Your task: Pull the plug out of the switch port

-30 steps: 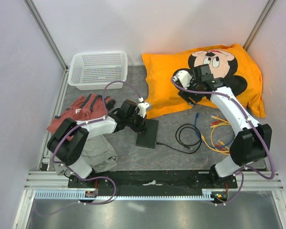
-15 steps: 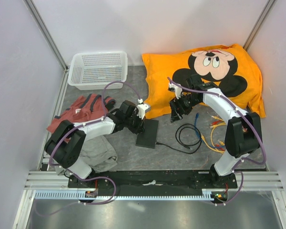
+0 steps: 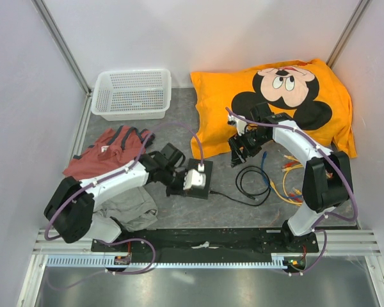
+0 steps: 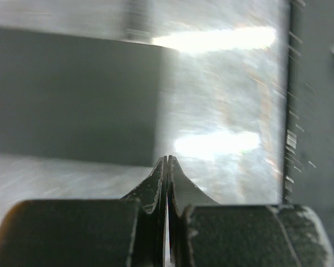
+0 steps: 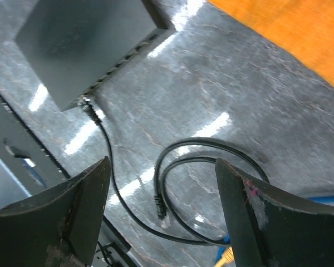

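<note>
The switch lies flat on the grey table, just in front of the left arm, and the plug sits in the port at its near corner, so the pull is not yet made. From that plug the black cable trails off and loops loosely nearby. The right gripper hovers above that loop, fingers spread wide and holding nothing. It looks to me like the approach stage, with reaching the plug, gripping it and drawing it out all left to do. The left gripper is over the switch, fingers pinched together on nothing. The top view shows the cable leaving the port clear of that arm, and the right wrist view shows the plug seated. The left wrist view is too blurred to say whether the tips touch the box. Beyond lies the orange pillow.
</note>
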